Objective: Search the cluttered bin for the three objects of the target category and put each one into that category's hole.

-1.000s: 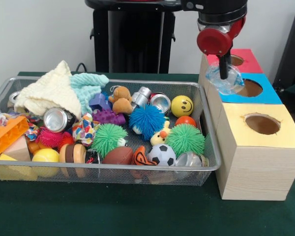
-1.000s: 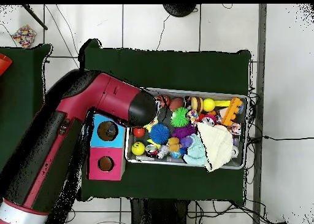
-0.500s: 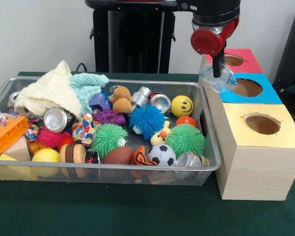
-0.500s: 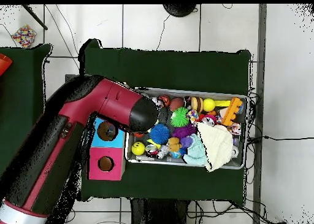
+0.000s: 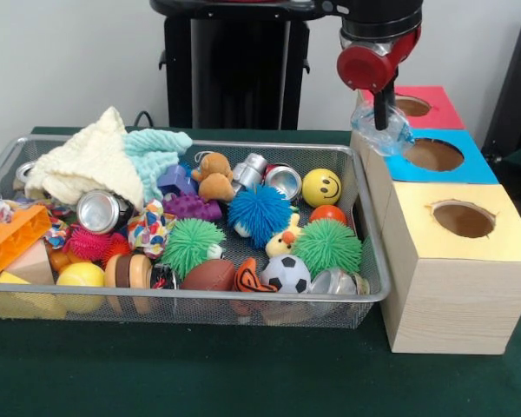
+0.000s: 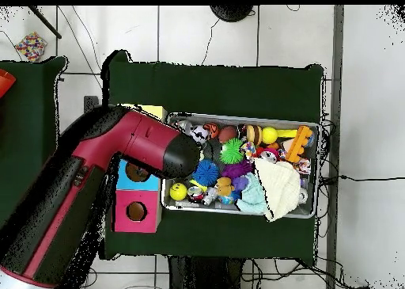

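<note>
The gripper (image 5: 384, 117) hung at the left side of the blue box (image 5: 456, 165), closed on a crumpled clear plastic bottle (image 5: 384, 135). The bottle dangled just above the box's left edge, beside the blue hole (image 5: 440, 155) and not over it, with the bin's right end just below to the left. Only one dark finger showed, running down into the plastic.

Three boxes stood in a row beside the bin: a red box (image 5: 430, 106) farthest back, the blue one in the middle and a yellow box (image 5: 464, 230) nearest. Each had a round hole in its top.

The wire bin (image 5: 365, 287) was still crowded. A second clear bottle (image 5: 337, 281) lay at its front right corner, next to a soccer ball (image 5: 285, 273). Two cans (image 5: 102, 210) lay further back, one under the cream cloth (image 5: 87, 161) and the other (image 5: 282, 181) beside the smiley ball (image 5: 321, 187). Green spiky balls (image 5: 328, 245) and a blue one (image 5: 259, 214) sat mid-bin.

From overhead, the arm (image 6: 119, 155) covered the gripper and part of the boxes.
</note>
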